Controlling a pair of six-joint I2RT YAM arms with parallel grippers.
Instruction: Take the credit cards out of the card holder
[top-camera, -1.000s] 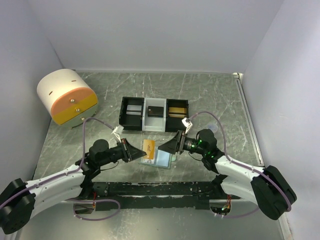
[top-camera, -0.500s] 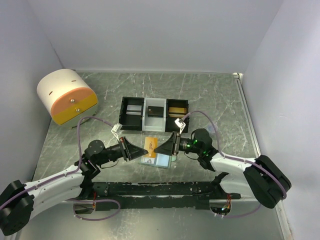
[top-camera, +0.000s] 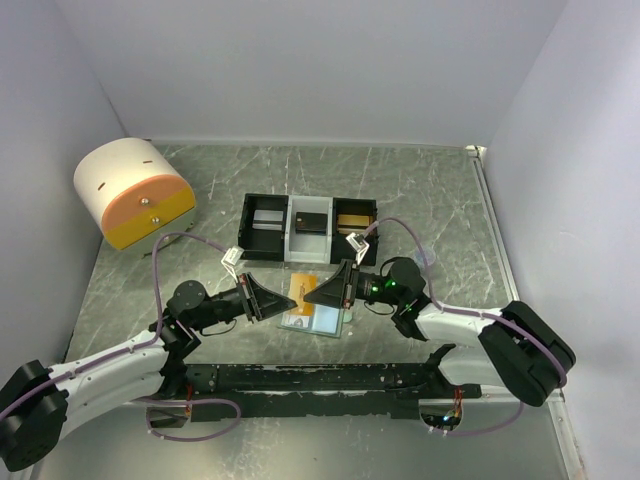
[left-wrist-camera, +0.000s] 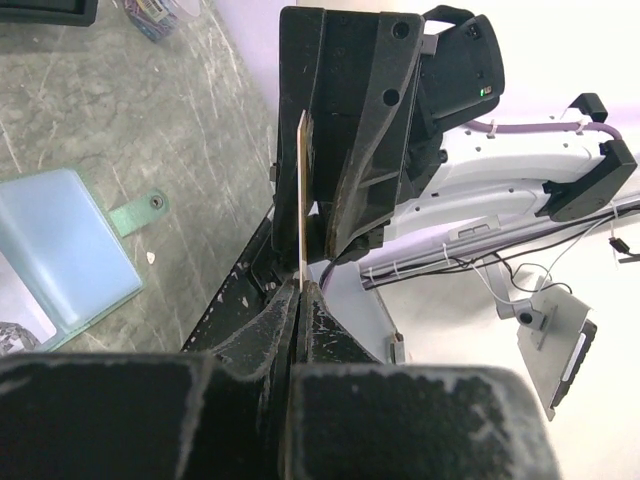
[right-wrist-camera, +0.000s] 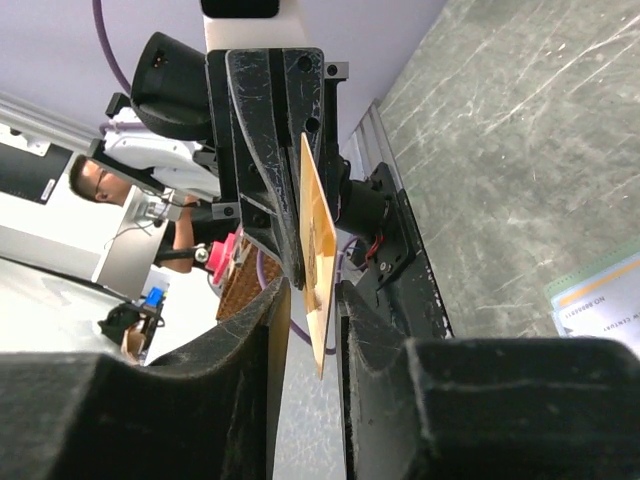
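Two short lines of dark print on a pale card (right-wrist-camera: 603, 308) with an orange stripe, seen at the edge of the right wrist view inside the card holder (top-camera: 322, 322); too small and too slanted to read. Faint marks on the face of the orange card (top-camera: 299, 290), not legible either. No other lettering sharp enough to make out.

Left pincer (top-camera: 280, 304) clenched on the orange card: fingers pressed together on its lower edge in the left wrist view, with the card (left-wrist-camera: 302, 200) standing edge-on above them. Card held off the table (top-camera: 420, 190), in the air between the two pincers and just above the near-left part of the holder.

Right pincer (top-camera: 312, 296) facing the left one, jaws only partly apart, one finger (right-wrist-camera: 262, 340) on each side of the same card (right-wrist-camera: 318, 270). Slim dark gaps beside the card in the right wrist view; looks not yet clamped, though firm contact cannot be ruled out from these angles.

Card holder lying open and flat on the table below and between the pincers, pale blue inside up, green snap tab (left-wrist-camera: 140, 210) sticking out from one edge. Touched by neither pincer.

Behind the holder, a black-and-white tray (top-camera: 243, 230) with three compartments: a grey flat piece (top-camera: 268, 222) on the left, a dark one (top-camera: 312, 222) in the middle, a golden one (top-camera: 352, 220) on the right. Far left, well apart, a white drum (top-camera: 125, 175) with an orange and yellow front.
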